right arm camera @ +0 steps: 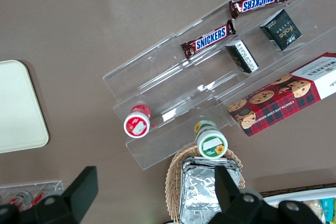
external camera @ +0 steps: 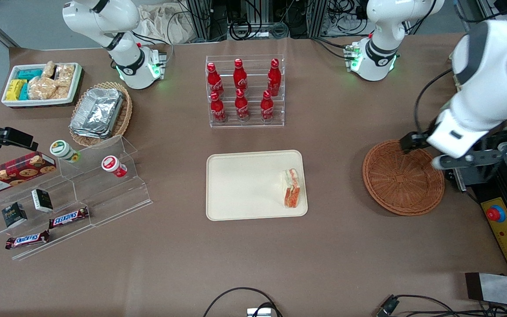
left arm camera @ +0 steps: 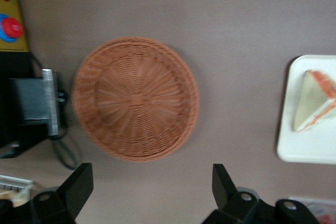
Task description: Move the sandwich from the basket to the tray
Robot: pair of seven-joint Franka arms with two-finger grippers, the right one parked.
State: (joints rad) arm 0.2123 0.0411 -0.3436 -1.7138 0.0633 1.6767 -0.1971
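Note:
The sandwich (external camera: 291,188) (left arm camera: 315,100), a pale bread wedge with red-orange filling, lies on the cream tray (external camera: 244,185) (left arm camera: 310,148), close to the tray's edge that faces the basket. The round reddish-brown basket (external camera: 403,178) (left arm camera: 135,98) sits empty toward the working arm's end of the table. My left gripper (external camera: 425,154) (left arm camera: 151,174) hangs high above the basket. It is open, with nothing between its black fingers (left arm camera: 79,182).
A rack of red cola bottles (external camera: 244,90) stands farther from the front camera than the tray. A box with a red button (external camera: 497,214) (left arm camera: 10,27) sits beside the basket. Toward the parked arm's end are an acrylic snack stand (external camera: 60,198), a foil-container basket (external camera: 99,112) and a white bin (external camera: 42,83).

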